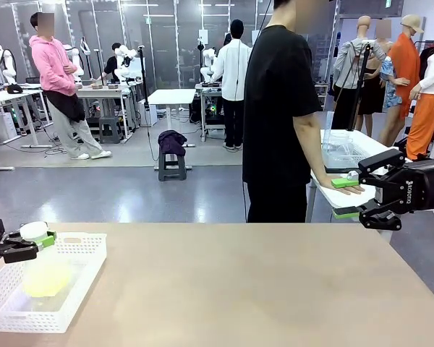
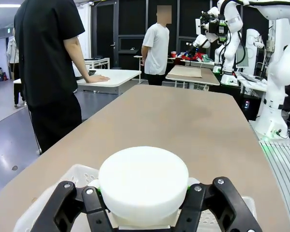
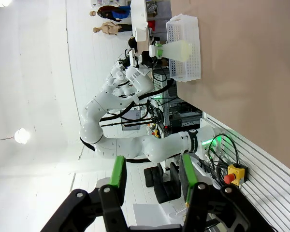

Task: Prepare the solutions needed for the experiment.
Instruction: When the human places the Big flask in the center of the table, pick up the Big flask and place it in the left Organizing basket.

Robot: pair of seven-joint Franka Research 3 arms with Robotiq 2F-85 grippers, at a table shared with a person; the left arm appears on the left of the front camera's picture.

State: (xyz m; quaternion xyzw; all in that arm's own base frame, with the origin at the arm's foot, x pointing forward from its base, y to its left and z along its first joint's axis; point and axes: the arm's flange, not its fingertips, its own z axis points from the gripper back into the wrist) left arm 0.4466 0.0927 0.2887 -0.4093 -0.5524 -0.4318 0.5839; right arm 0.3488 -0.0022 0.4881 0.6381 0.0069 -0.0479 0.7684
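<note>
At the table's (image 1: 224, 289) near left corner, the left tool (image 1: 30, 242) pinches the neck of a frosted flask (image 1: 45, 273) just under its white cap (image 1: 34, 230). The flask hangs over a white perforated basket (image 1: 79, 271), and whether its base touches the basket floor cannot be told. The solutions (image 1: 46, 282) show through the translucent wall as a pale yellow-green patch low in the flask; the level is hard to read through the frosting. The left arm itself is cut off by the picture's edge in the front view. From the left wrist, the cap (image 2: 143, 180) blocks everything beneath it, so the flask body and liquid are hidden there; the left tool (image 2: 143, 205) has its black fingers (image 2: 94, 205) closing in on both sides below the cap, and a bit of basket rim (image 2: 77, 173) peeks out behind.

Off the table's far right edge, the right tool (image 1: 367, 196) hovers in the air with its green pads spread apart and nothing between them. The right wrist view is rolled sideways: its right tool (image 3: 152, 179) stands open, and far off the flask (image 3: 176, 50) appears small above the basket (image 3: 186, 53), yellow-green inside. A person in a black shirt (image 1: 278, 108) stands beyond the table, one hand (image 1: 343, 188) flat on a white table behind; the head is cut off by the frame.
</note>
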